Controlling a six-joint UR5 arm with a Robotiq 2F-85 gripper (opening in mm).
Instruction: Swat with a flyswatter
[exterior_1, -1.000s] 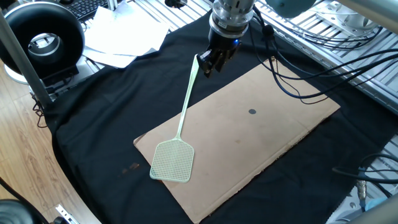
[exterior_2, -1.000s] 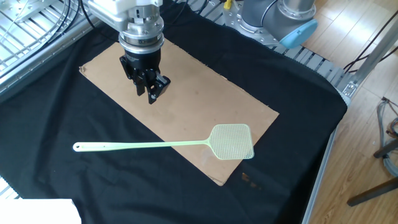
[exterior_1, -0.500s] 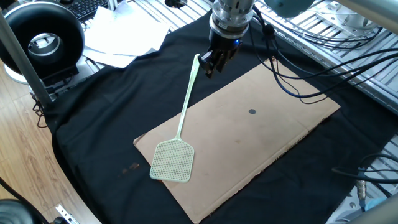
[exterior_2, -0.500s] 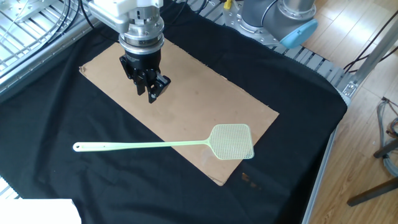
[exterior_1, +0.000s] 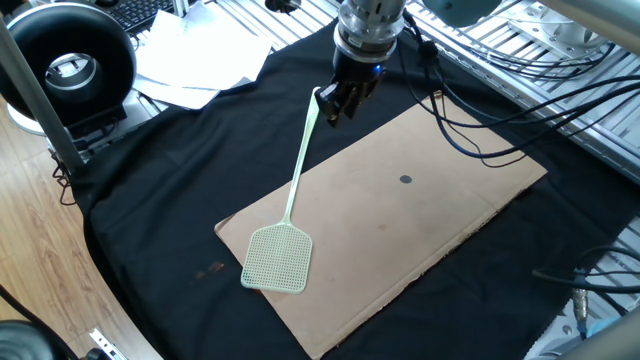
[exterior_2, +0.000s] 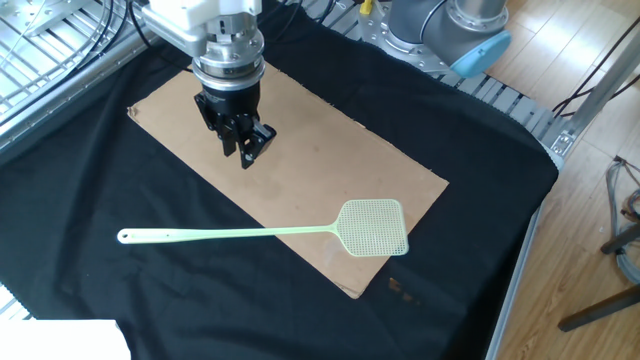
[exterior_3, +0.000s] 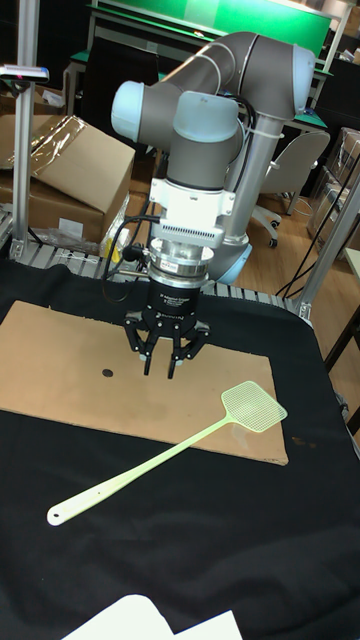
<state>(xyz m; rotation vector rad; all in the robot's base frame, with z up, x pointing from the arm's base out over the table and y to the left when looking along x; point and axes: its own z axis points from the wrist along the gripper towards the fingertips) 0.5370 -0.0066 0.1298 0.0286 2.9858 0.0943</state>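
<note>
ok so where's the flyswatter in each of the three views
One fixed view: flyswatter lies lower centre-left, head nearest the camera.
The other fixed view: low across the middle, head at right.
Tall fixed view: lower half, head upper right.
Shared landmark: its head rests on the cardboard sheet corner.

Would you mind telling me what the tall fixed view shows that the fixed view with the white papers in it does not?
Only the tall fixed view shows the grey robot arm whole and the brown cardboard boxes behind the table. Only the other view shows the white papers and the black ring-shaped device. Both show the pale mint-green plastic flyswatter lying flat, its mesh head on the brown cardboard sheet, and the end effector hanging above, holding nothing.
</note>
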